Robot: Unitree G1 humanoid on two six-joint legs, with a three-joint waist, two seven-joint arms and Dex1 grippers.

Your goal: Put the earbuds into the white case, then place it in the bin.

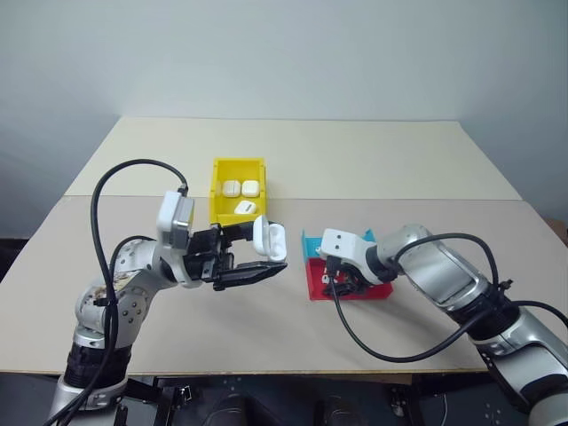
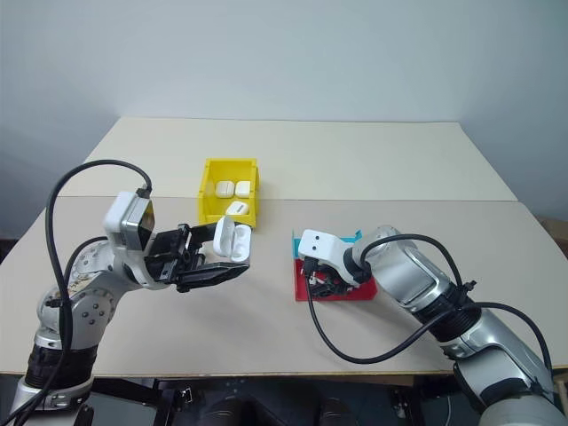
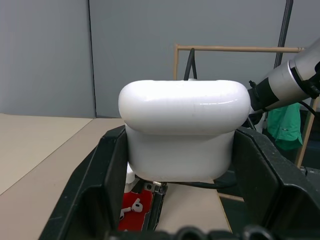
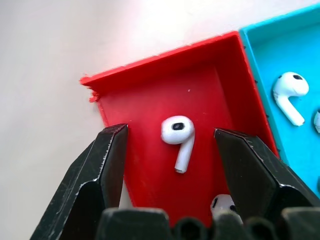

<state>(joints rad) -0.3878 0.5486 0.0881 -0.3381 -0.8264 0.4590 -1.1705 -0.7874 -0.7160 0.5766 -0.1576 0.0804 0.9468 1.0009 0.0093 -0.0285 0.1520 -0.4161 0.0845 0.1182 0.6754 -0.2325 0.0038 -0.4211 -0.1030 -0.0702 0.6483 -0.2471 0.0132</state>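
Straddling an earbud (image 4: 178, 139) (red tray (image 4: 150, 100)), right end effector (image 4: 170, 150) gapes.

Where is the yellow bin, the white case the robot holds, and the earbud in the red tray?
yellow bin (image 1: 238, 165): left eye view, on its back wall.
white case (image 3: 184, 107): left wrist view, on its lid.
earbud (image 4: 178, 131): right wrist view, on its head.

2 head views overhead; 2 close wrist views
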